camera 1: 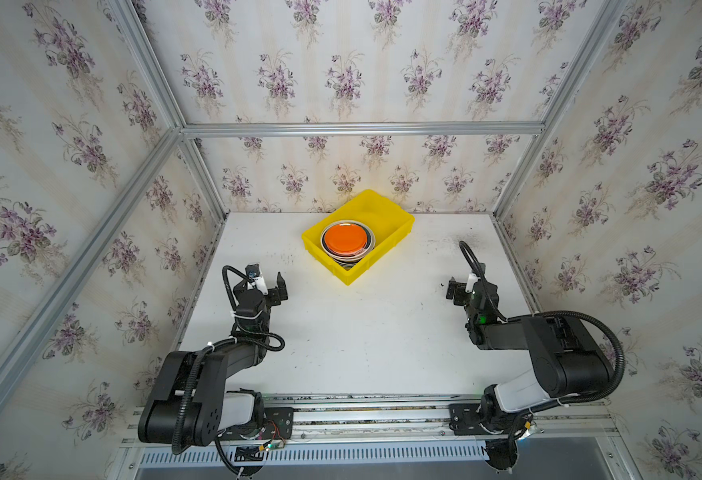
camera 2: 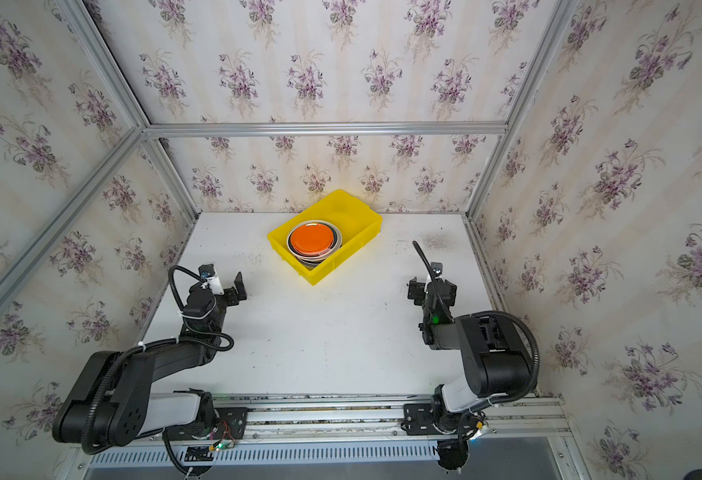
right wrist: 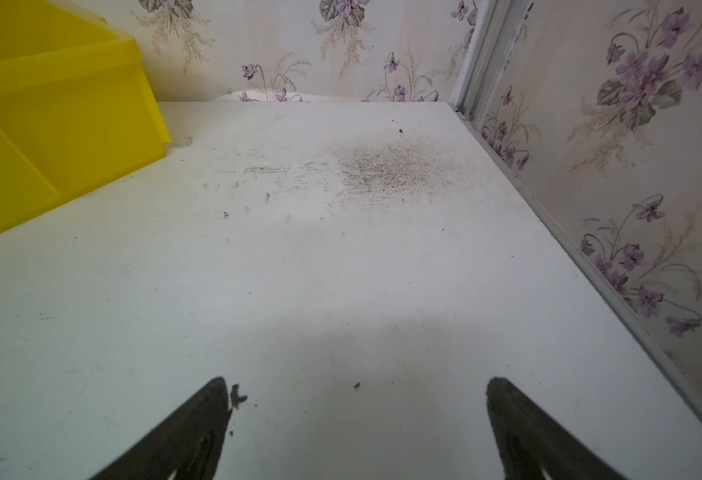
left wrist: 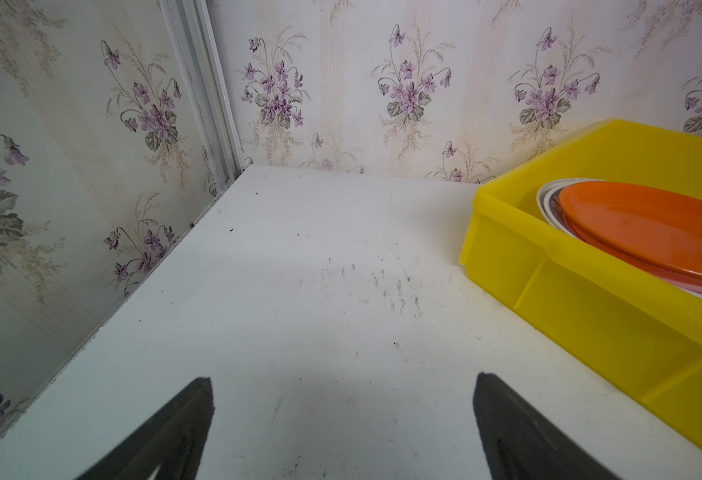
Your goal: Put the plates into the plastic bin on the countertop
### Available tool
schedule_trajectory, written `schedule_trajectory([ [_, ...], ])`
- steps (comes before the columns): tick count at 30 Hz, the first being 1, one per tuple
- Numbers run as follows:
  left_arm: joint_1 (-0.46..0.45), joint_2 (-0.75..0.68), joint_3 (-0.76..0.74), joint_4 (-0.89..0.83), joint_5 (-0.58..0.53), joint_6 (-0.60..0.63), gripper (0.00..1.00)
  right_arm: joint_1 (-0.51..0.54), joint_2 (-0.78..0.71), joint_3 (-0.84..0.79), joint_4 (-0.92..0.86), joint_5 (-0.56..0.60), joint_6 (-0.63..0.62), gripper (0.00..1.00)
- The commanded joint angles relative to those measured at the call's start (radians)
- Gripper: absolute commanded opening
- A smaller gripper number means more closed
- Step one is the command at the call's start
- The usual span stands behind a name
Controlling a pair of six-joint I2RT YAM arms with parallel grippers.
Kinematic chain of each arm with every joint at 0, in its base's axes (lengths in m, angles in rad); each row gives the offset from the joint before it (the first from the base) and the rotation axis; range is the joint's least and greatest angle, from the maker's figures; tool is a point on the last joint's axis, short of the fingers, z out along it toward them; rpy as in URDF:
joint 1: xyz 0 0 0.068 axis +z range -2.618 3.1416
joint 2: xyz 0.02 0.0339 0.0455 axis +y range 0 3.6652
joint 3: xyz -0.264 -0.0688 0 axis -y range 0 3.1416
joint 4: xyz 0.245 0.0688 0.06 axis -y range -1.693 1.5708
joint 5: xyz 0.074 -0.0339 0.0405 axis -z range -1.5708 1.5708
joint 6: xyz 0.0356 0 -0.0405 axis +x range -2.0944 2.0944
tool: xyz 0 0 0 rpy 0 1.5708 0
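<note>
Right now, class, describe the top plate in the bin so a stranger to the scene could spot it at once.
Start at the white countertop and find the yellow plastic bin toward its far side. Inside sits a stack of plates; take the orange plate on top. It alone shows its whole face, while those beneath show only pale and dark rims.

Bare countertop (left wrist: 299, 291) lies between and ahead of the fingers (left wrist: 166, 440) of the left gripper (left wrist: 343, 378), up to the wall (left wrist: 382, 83). The plastic bin (left wrist: 590, 324), with plates (left wrist: 653, 224) stacked inside, blocks their inner side. Ahead of the right gripper (right wrist: 356, 380) the countertop is open, with the bin inward and a wall outward.
</note>
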State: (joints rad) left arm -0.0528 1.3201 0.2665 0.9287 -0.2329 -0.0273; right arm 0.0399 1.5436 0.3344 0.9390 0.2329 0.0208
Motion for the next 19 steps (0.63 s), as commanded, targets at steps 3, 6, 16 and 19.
schedule_trajectory([
  [3,0.001,-0.001,0.007,0.02,0.024,0.026,1.0,0.002,0.017,0.022,0.053,-0.057,-0.04,0.99],
  [6,0.001,-0.001,0.008,0.016,0.026,0.026,1.0,0.003,0.003,0.037,-0.005,-0.06,-0.035,0.99],
  [16,0.001,0.002,0.012,0.013,0.026,0.026,1.0,0.004,0.0,0.039,-0.01,-0.06,-0.035,0.99],
  [19,0.0,-0.001,0.009,0.015,0.026,0.025,1.0,0.005,-0.002,0.033,-0.001,-0.06,-0.037,0.98],
])
